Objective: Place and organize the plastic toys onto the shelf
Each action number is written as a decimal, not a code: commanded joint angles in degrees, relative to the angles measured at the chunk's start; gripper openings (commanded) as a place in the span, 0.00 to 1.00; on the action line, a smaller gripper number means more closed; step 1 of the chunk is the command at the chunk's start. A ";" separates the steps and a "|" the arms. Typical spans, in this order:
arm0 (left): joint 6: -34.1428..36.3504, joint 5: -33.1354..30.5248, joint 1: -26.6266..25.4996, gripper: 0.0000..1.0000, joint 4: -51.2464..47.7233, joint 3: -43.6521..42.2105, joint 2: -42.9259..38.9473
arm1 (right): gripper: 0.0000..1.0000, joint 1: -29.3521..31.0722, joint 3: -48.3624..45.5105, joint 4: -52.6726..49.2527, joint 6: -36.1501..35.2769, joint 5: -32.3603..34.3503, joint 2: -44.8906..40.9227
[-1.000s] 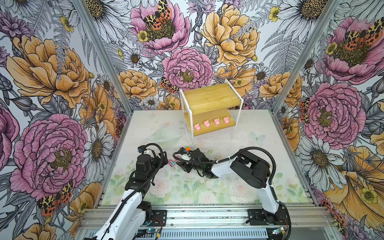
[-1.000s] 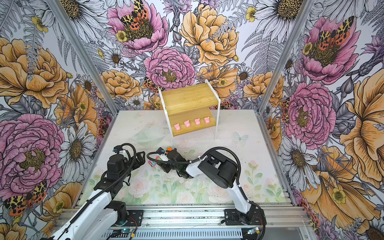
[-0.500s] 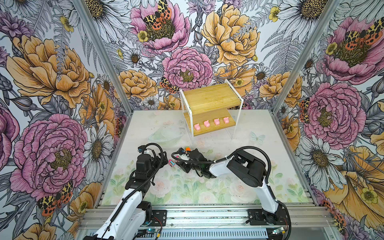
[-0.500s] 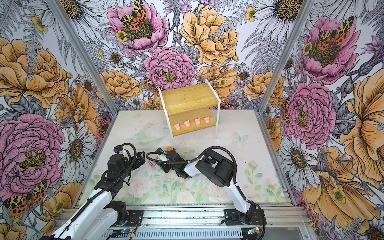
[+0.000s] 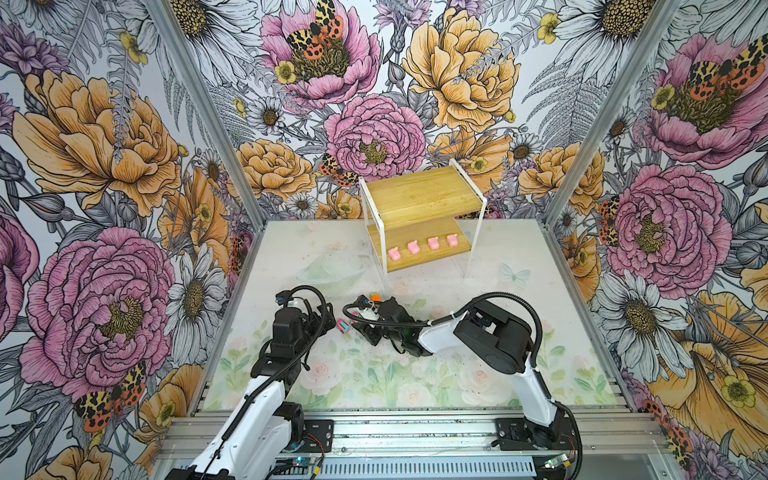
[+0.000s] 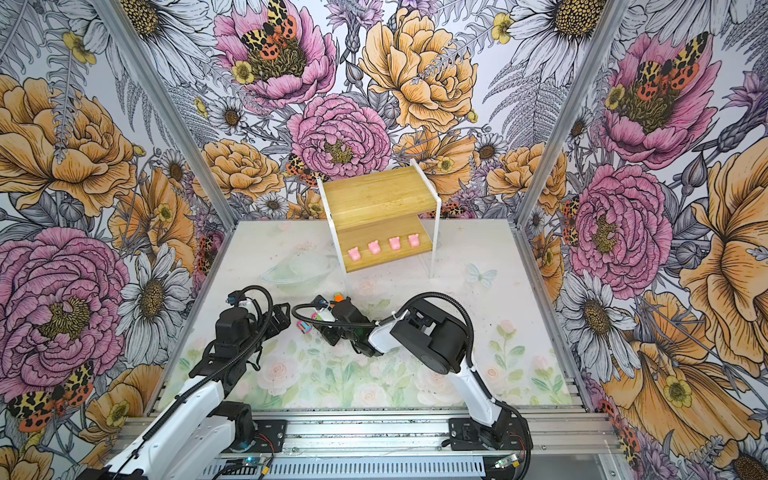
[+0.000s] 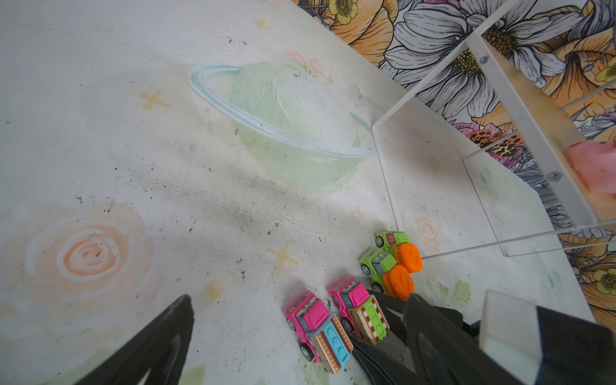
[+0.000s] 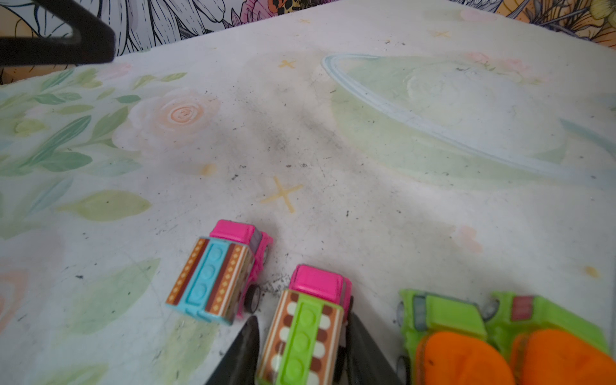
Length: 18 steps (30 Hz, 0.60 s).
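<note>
Four little pale pink pig toys [image 5: 413,247] stand in a row on the low board of the light wooden shelf with thin white legs [image 5: 419,195]. In front of the shelf, four toy cars sit on the flowery white table [image 5: 457,374]. The right gripper [image 8: 302,325] has a black finger on each side of the pink car with the green back [image 7: 361,313]; I cannot tell if they squeeze it. The pink car with the blue back [image 8: 216,276] and two green cars with orange backs [image 7: 383,266] sit beside it. The left gripper [image 5: 328,318] has its jaws wide apart and holds nothing.
</note>
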 commanded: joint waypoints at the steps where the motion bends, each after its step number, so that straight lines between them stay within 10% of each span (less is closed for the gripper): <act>1: 0.49 0.96 0.54 0.99 1.91 -0.47 0.34 | 0.39 -0.45 1.36 1.68 0.85 0.22 0.66; 18: 0.52 1.17 0.61 0.99 2.13 -0.57 0.80 | 0.22 -0.80 -2.23 1.05 0.10 -0.41 -4.73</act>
